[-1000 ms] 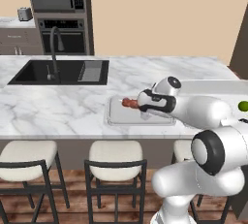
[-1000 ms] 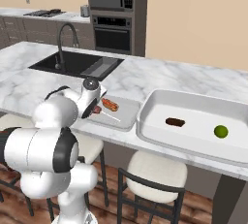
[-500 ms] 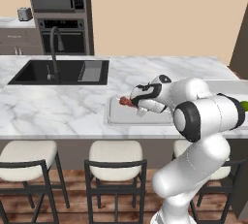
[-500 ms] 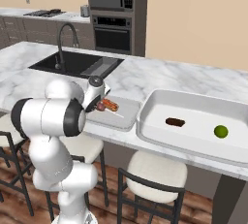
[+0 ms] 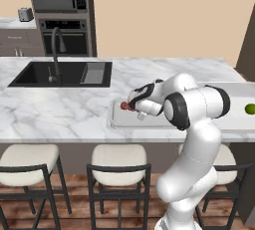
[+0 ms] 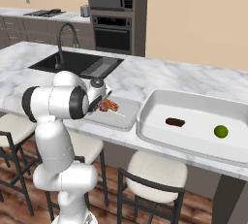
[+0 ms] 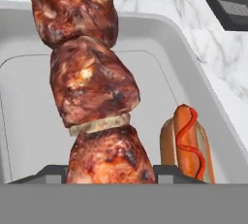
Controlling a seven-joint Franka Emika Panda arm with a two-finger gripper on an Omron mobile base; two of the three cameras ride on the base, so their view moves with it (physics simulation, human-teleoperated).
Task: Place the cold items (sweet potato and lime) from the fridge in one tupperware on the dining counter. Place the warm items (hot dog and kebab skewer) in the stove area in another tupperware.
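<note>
Over the smaller flat tray (image 6: 117,113) on the dining counter (image 5: 60,109), you lower the kebab skewer (image 7: 94,92) gently and lay it flat alongside the hot dog (image 7: 186,140), clear of the low rim, before letting go. The gripper (image 6: 100,103) is clenched on the skewer's lower end, jaws narrowly parted around it. Sweet potato (image 6: 175,122) and lime (image 6: 221,131) already lie in the deep tray (image 6: 193,103).

At frame centre, the white arm's gripper (image 5: 133,106) hangs low over a shallow flat grey tray (image 5: 119,121) on the white marble table (image 5: 60,107), reddish kebab chunks (image 5: 124,105) at its tip. A bright green lime (image 5: 250,108) sits far right.
</note>
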